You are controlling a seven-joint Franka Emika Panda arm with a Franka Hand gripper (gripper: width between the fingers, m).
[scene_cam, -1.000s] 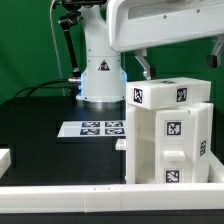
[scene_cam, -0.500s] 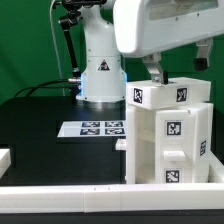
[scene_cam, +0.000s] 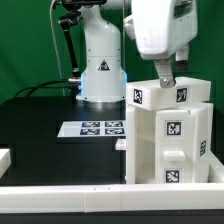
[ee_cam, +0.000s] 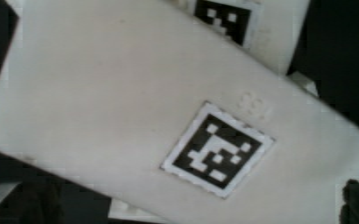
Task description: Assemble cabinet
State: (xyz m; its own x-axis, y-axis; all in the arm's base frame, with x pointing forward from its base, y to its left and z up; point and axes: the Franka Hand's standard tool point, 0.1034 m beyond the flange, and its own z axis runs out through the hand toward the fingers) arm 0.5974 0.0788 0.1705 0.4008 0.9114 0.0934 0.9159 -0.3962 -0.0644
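**Gripper hovers above the cabinet**

The cabinet point(scene_cam: 170, 135) stands upright on the black table point(scene_cam: 40, 130), near its front edge and toward the exterior view's right. The gripper point(scene_cam: 166, 72) hangs just over the cabinet's top; its fingers are apart. The marker board point(scene_cam: 92, 129) lies flat mid-table, beside the cabinet. The wrist view is filled by a tagged white cabinet face point(ee_cam: 140, 110).

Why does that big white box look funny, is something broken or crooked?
Nothing looks broken. The cabinet stands upright on the black table, its tags flat on its faces. The claw hangs right above its top, and the marker board lies flat beside it.
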